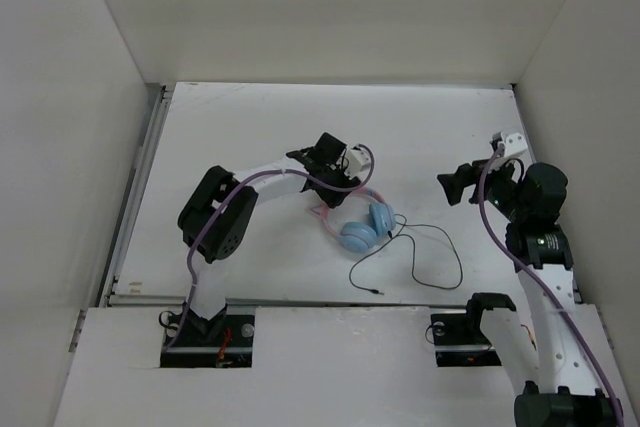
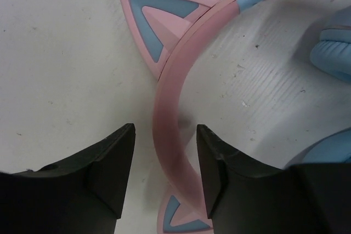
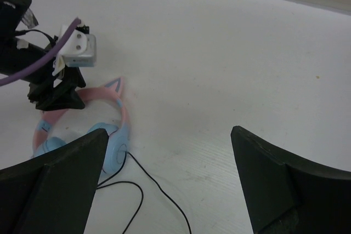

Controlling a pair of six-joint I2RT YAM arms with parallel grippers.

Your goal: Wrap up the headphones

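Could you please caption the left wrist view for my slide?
The left gripper, open, straddles the pink headband of the headphones.

This looks like a robot test lab: a flat white table [image 1: 250, 137] boxed in by plain white walls [image 1: 60, 97], with two black-and-white robot arms [image 1: 215, 222] fixed at its near edge.

- The headphones [image 1: 355, 225] lie near the middle of the table [image 1: 250, 127], unwrapped.
- The pink headband [image 2: 170, 108] rests on the surface and carries pink-and-blue cat ears [image 2: 156, 17].
- Two light blue round ear cups [image 1: 358, 238] sit close together.
- The thin black cable [image 3: 159, 189] sprawls in loose loops to the right of the cups.
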